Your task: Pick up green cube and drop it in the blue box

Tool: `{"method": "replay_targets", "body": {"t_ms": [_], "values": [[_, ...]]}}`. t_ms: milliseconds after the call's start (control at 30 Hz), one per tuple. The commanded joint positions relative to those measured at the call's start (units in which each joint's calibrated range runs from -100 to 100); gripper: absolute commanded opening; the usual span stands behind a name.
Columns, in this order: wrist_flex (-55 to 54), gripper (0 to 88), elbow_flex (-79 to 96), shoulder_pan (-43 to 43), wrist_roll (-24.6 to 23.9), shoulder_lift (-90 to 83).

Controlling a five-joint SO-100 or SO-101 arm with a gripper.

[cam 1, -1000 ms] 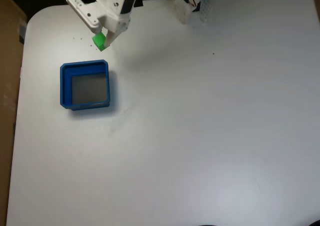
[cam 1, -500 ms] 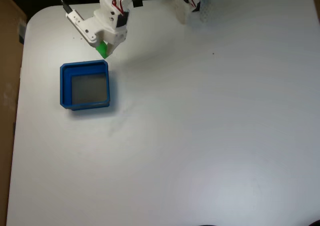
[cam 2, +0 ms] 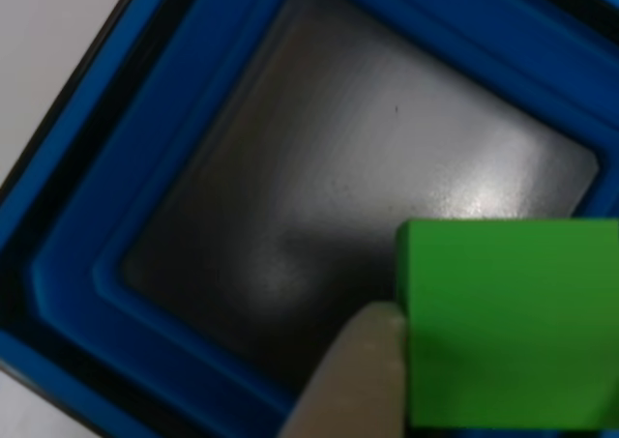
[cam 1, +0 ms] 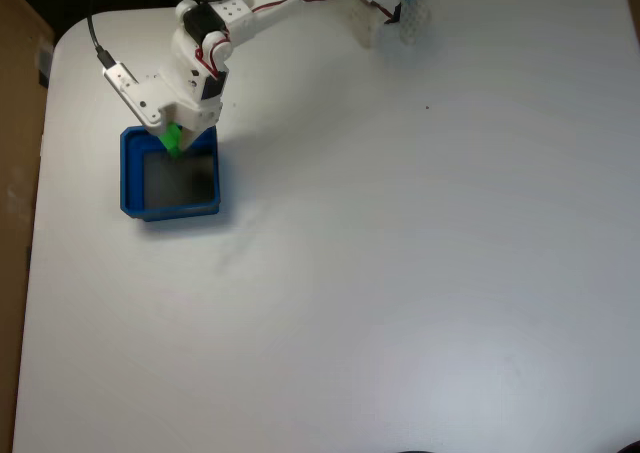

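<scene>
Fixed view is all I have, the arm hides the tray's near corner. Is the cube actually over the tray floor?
Observer: Yes. In the other view the green cube hangs over the grey floor of the blue box.
Operator: Is it resting on the floor?
Observer: I cannot tell its height; a pale fingertip presses its left face.
Operator: Anything already in the tray?
Observer: No, the floor showing there is bare, with only a light glare.

Box [cam 1: 131, 178] floor bare and open from above; thick walls ring it. Gripper [cam 1: 172, 139] with cube [cam 1: 173, 138] occupies its upper edge. Table [cam 1: 400, 273] right of box unobstructed.
</scene>
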Motion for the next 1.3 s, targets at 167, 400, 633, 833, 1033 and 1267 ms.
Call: {"method": "replay_targets", "body": {"t_ms": [167,400,633,833,1033,1267], "values": [[-1.27,1.6,-11.83,-0.01,-0.15,4.91],[-1.27,1.6,-11.47,-1.1,-0.15,5.16],[-1.27,1.6,-11.47,-2.25,-0.15,5.07],[-1.19,1.6,-11.47,-2.4,-0.1,5.07],[-1.19,3.3,-11.47,-3.12,-0.15,5.07],[-1.19,10.6,-11.47,-3.12,-0.15,5.07]]}}
